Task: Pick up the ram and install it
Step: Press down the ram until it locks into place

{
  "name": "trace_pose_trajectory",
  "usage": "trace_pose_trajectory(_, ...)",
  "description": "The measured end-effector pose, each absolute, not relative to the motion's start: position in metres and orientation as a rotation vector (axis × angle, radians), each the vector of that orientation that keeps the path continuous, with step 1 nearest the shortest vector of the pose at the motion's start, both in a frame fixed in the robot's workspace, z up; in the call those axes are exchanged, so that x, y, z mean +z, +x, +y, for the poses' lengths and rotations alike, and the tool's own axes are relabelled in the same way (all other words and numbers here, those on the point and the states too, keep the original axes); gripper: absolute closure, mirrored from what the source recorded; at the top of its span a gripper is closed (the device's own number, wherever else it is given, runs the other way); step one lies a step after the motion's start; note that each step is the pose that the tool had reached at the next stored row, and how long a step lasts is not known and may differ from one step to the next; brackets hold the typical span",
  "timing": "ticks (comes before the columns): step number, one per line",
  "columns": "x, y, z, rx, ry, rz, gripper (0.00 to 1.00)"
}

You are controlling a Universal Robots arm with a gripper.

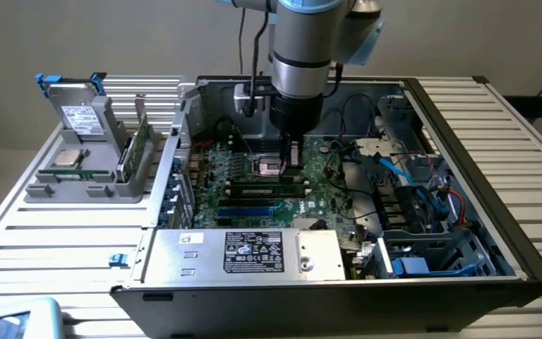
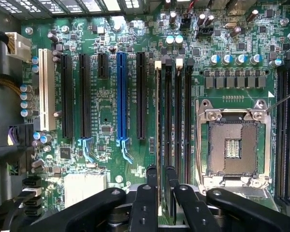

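Low over the motherboard (image 2: 106,96), the gripper (image 2: 161,170) has the ram (image 2: 158,121) edge-on between its part-open fingers (image 2: 151,176), along 1 slot, 3 black slots (image 2: 179,121) running just beside it.

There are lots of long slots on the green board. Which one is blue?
The blue slot is the only one, with a black slot on each side. The rest of its row are black, except a white slot at the end.
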State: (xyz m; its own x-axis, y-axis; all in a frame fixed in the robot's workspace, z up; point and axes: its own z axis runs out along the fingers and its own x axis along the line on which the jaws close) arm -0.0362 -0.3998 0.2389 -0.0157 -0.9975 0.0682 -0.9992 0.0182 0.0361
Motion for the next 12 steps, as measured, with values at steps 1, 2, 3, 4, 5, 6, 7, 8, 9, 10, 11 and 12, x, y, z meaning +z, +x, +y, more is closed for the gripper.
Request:
trace_pose_trajectory(1,0.2391,-0.0353,-0.3998,0.034,2.150,-2.187,0.79)
trace_pose_trajectory(2,0.2393,-0.0344,-0.3998,0.034,2.151,-2.187,0.79)
trace_pose_trajectory(3,0.2395,-0.0339,-0.3998,0.034,2.150,-2.187,0.79)
trace_pose_trajectory(4,0.2399,-0.0335,-0.3999,0.034,2.150,-2.187,0.79)
trace_pose_trajectory(5,0.2403,-0.0335,-0.3999,0.034,2.150,-2.187,0.79)
trace_pose_trajectory(6,0.2406,-0.0335,-0.3999,0.034,2.150,-2.187,0.79)
trace_pose_trajectory(7,0.2409,-0.0335,-0.3999,0.034,2.150,-2.187,0.81)
trace_pose_trajectory(8,0.2412,-0.0333,-0.4002,0.034,2.151,-2.187,0.81)
trace_pose_trajectory(9,0.2414,-0.0332,-0.4007,0.034,2.151,-2.187,0.87)
trace_pose_trajectory(10,0.2416,-0.0332,-0.4012,0.034,2.151,-2.187,0.89)
trace_pose_trajectory(11,0.2418,-0.0332,-0.4020,0.034,2.151,-2.186,0.89)
trace_pose_trajectory(12,0.2418,-0.0329,-0.4026,0.034,2.152,-2.186,0.89)
